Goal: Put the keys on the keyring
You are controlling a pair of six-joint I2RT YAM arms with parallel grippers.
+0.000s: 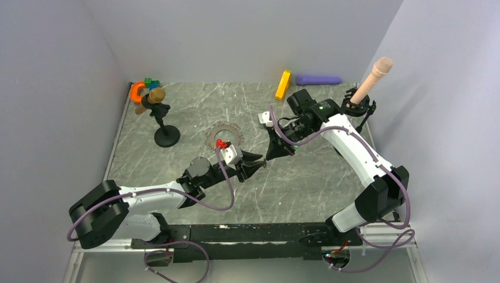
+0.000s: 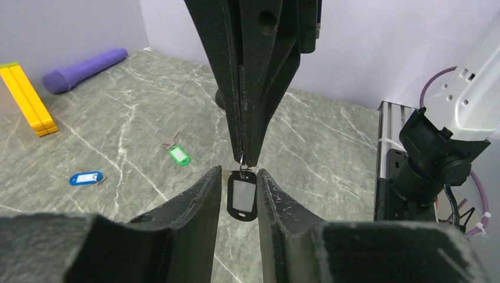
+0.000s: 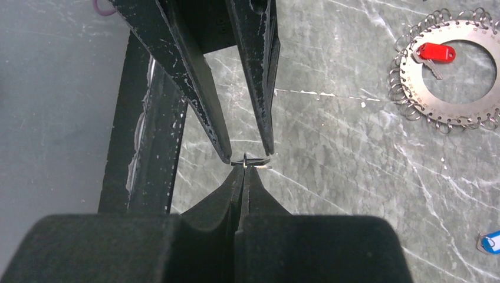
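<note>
The black-rimmed oblong key tag (image 2: 242, 198) hangs between the left gripper's (image 2: 239, 173) parted jaws, unclamped. The right gripper's (image 3: 243, 168) closed jaws pinch its small metal split ring (image 3: 252, 161) above it.

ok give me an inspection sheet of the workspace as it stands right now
surface: grey marbled table, no spills seen
job's things: keyring lies flat with the red key on it, attachment unclear; green key and blue key loose on the table; black-rimmed key hanging in the air
clutter: yellow block, purple cylinder, orange horseshoe piece, black stand, beige rod, all towards the back
grippers: right gripper shut on the black-rimmed key's small ring; left gripper open, fingers either side of the tag
cables: purple cables run along both arms, off the job's things
surroundings: plain pale walls on three sides
</note>
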